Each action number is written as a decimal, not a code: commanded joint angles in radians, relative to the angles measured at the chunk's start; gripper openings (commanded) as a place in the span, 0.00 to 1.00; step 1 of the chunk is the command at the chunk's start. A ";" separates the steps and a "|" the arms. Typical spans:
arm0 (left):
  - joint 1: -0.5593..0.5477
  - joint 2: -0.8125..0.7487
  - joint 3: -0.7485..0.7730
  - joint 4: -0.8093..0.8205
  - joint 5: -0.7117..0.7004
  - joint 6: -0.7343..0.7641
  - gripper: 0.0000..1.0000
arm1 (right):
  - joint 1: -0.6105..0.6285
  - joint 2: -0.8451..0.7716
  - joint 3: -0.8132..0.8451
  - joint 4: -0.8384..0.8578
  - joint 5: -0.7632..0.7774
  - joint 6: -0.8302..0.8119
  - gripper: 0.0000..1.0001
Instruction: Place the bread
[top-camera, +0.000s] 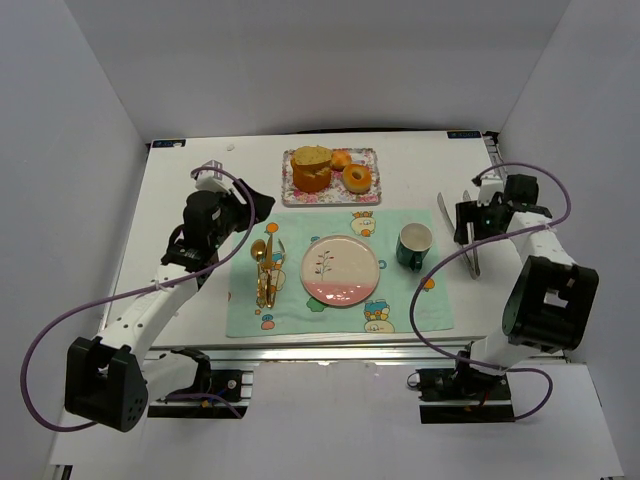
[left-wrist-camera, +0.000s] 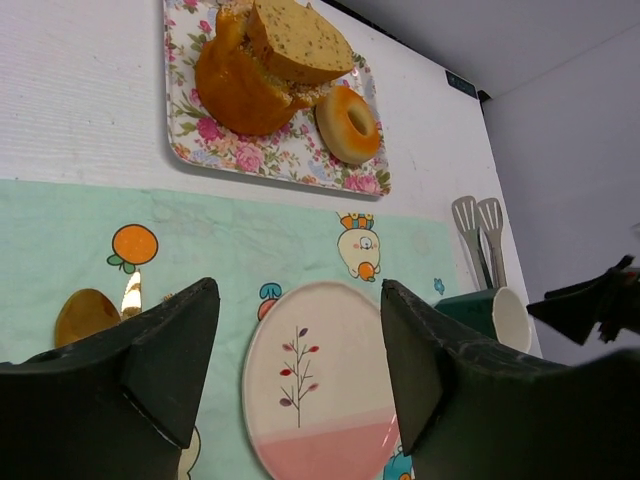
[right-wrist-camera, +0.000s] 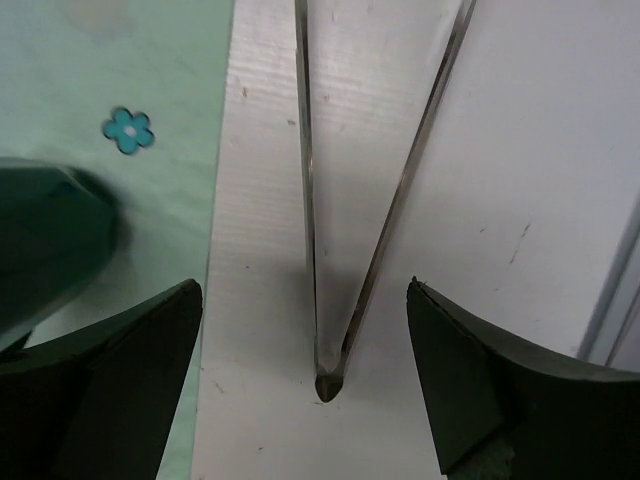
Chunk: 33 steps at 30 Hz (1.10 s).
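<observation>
The bread (top-camera: 357, 179), a small golden ring with a centre hole, lies on the floral tray (top-camera: 365, 198) at the back, right of a tall brown loaf (top-camera: 311, 167). It also shows in the left wrist view (left-wrist-camera: 348, 123). The pink and white plate (top-camera: 340, 269) sits bare on the green mat. My left gripper (left-wrist-camera: 300, 345) is open and empty above the mat's left part, looking at the plate (left-wrist-camera: 320, 385). My right gripper (right-wrist-camera: 305, 345) is open and empty, low over metal tongs (right-wrist-camera: 350, 200) that lie on the table right of the mat.
A small orange bun (top-camera: 341, 158) lies just right of the loaf. A green cup (top-camera: 414, 246) stands right of the plate. Gold cutlery (top-camera: 264, 272) lies left of the plate. The tongs (top-camera: 472, 250) lie near the table's right edge. White walls enclose the table.
</observation>
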 joint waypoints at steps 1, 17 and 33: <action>-0.001 -0.023 0.002 -0.018 -0.016 0.016 0.75 | 0.005 0.032 -0.046 0.114 0.082 0.015 0.86; 0.001 0.046 0.042 -0.020 -0.040 0.016 0.76 | 0.006 0.291 0.011 0.222 0.099 -0.039 0.79; 0.001 0.036 0.047 -0.023 -0.060 0.012 0.76 | 0.006 0.262 0.027 0.157 0.098 -0.108 0.24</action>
